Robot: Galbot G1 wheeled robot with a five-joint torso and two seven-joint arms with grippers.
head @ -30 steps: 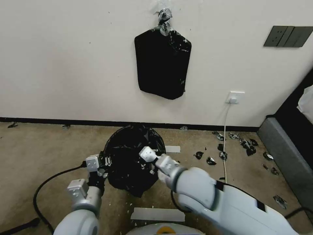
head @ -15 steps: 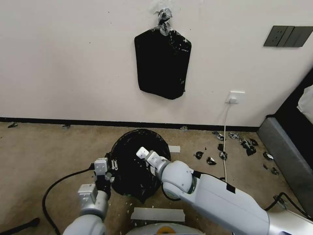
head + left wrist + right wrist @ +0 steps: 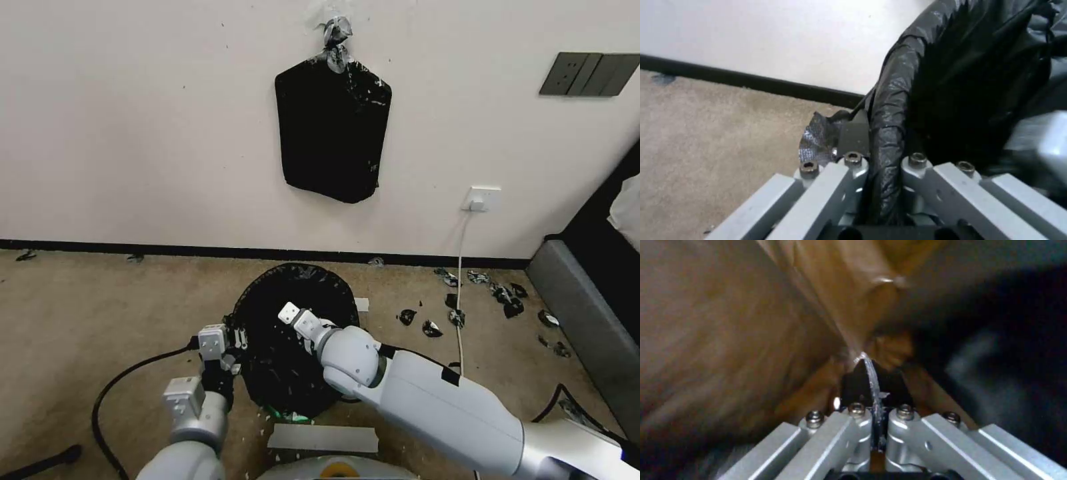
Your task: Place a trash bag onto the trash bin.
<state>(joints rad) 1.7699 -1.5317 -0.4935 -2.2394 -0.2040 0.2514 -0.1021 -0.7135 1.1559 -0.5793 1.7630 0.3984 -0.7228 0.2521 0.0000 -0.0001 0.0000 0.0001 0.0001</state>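
Note:
The crinkled black trash bag (image 3: pixel 293 327) is draped over the trash bin, whose greenish base (image 3: pixel 285 415) peeks out under the bag's lower edge. The bin's other parts are hidden. My left gripper (image 3: pixel 233 339) is at the bag's left rim, shut on its rolled edge. The left wrist view shows that black edge (image 3: pixel 887 133) pinched in the left gripper (image 3: pixel 885 160). My right gripper (image 3: pixel 291 315) reaches over the bag's open mouth. In the right wrist view the right gripper (image 3: pixel 873 383) is shut on a thin fold of film (image 3: pixel 869 366).
A flat black bundle (image 3: pixel 333 127) hangs on the wall above. Torn black scraps (image 3: pixel 503 297) and a white cable (image 3: pixel 459 287) lie on the floor to the right, beside grey furniture (image 3: pixel 587 333). Tape strips (image 3: pixel 323 438) lie near me and a black cable (image 3: pixel 127 377) at left.
My right gripper moved lower, and my left one shifted slightly right with the bag. The bag's mouth spread rounder over the bin, and the greenish base came into view.

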